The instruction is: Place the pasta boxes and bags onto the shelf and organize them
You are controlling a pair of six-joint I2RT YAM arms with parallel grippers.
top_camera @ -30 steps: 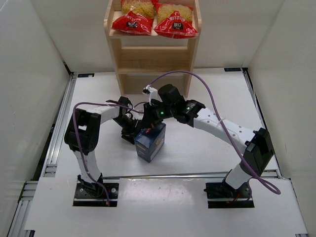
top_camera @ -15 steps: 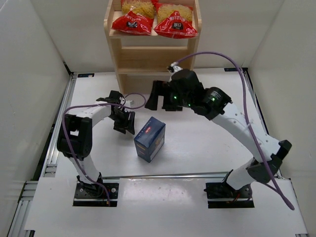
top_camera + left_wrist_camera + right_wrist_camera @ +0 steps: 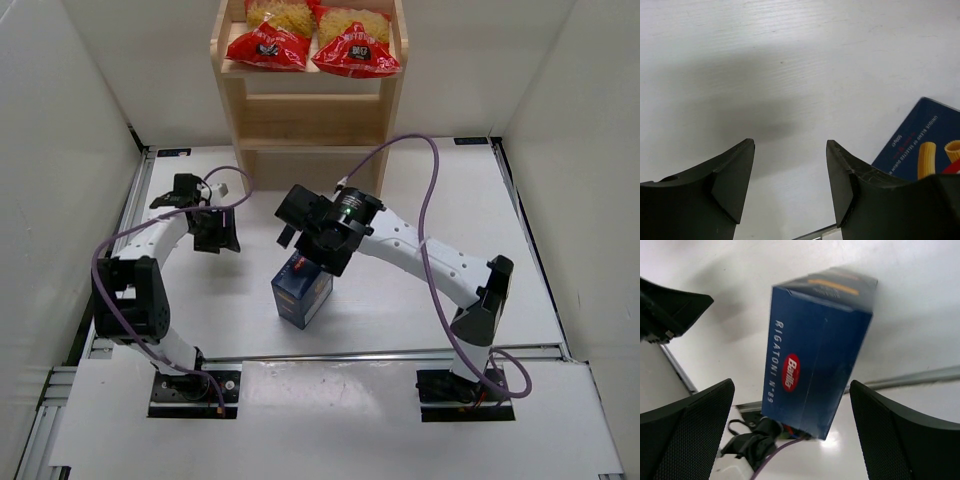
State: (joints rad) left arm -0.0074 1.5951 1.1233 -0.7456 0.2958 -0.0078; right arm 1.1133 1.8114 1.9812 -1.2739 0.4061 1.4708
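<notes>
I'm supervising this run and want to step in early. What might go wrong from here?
The blue box stands on a long narrow side, so the open right tool above it might tip it by closing off-centre. The bags fill the upper board of the shelf; the box could catch entering a lower gap.

arms (image 3: 400, 240) — white links, black joints | cables (image 3: 404, 138) purple | jaws black, wedge-shaped

A robot lab test cell: plain white panels (image 3: 60, 150) wall in a white bench (image 3: 380, 312), with metal rails (image 3: 118, 265) along its side edges.
</notes>
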